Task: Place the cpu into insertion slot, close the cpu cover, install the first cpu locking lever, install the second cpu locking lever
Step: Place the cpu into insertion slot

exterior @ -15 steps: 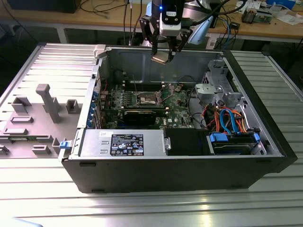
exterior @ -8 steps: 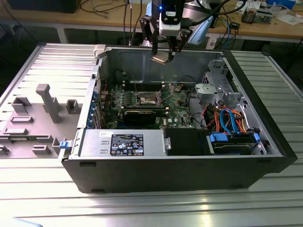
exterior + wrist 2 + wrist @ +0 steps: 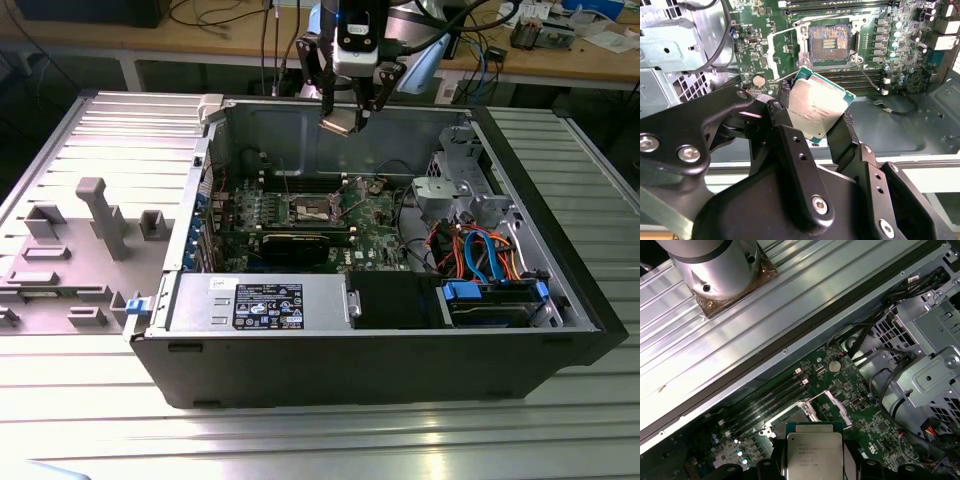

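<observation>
Above the open computer case [image 3: 560, 270], I had the gripper [image 3: 345, 118] hanging over the board, clamped on the cpu [image 3: 338, 124] by two opposite edges. In the second wrist view the chip sat tilted between the black fingers [image 3: 785, 130], its silver top facing the camera and its green rim showing along the upper edges. Down on the green board the insertion slot [image 3: 830, 45] lay bare, gold contact field exposed inside its dark frame, well apart from the chip. In the first wrist view the cpu cover [image 3: 836, 405] stood swung up beside the socket. Room looked fair right over the socket. The long memory slots [image 3: 767, 400] ran just beside one edge of it. The silver drive cage [image 3: 450, 195] crowded the exterior view's right. The case's back wall [image 3: 270, 130] stood behind the gripper in the exterior view.
</observation>
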`<move>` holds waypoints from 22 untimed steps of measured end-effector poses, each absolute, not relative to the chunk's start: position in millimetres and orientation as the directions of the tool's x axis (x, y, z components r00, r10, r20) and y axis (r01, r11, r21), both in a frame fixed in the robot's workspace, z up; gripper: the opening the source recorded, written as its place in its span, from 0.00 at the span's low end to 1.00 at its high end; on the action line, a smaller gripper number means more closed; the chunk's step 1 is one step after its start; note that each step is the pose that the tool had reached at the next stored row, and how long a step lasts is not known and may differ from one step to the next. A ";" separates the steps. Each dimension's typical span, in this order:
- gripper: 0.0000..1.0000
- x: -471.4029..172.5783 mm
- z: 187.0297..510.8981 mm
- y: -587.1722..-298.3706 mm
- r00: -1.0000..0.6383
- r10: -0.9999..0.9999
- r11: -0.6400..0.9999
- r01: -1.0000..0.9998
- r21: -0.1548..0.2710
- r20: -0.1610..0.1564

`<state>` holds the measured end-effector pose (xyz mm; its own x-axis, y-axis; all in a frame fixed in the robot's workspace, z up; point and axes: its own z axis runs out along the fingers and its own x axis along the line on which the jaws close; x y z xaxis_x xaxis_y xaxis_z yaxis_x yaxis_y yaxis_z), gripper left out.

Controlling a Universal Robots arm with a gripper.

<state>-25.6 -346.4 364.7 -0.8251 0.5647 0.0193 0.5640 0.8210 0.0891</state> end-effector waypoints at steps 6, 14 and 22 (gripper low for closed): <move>0.55 -25.6 364.5 -346.5 -0.815 0.579 0.811 0.578 0.089 0.019; 0.55 -25.6 364.3 -346.5 -0.800 0.599 0.796 0.598 0.089 0.019; 0.55 -25.6 364.3 -346.5 -0.796 0.604 0.792 0.603 0.089 0.019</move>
<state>-25.6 -346.5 364.3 -0.7964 0.6044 0.0193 0.6035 0.7924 0.0893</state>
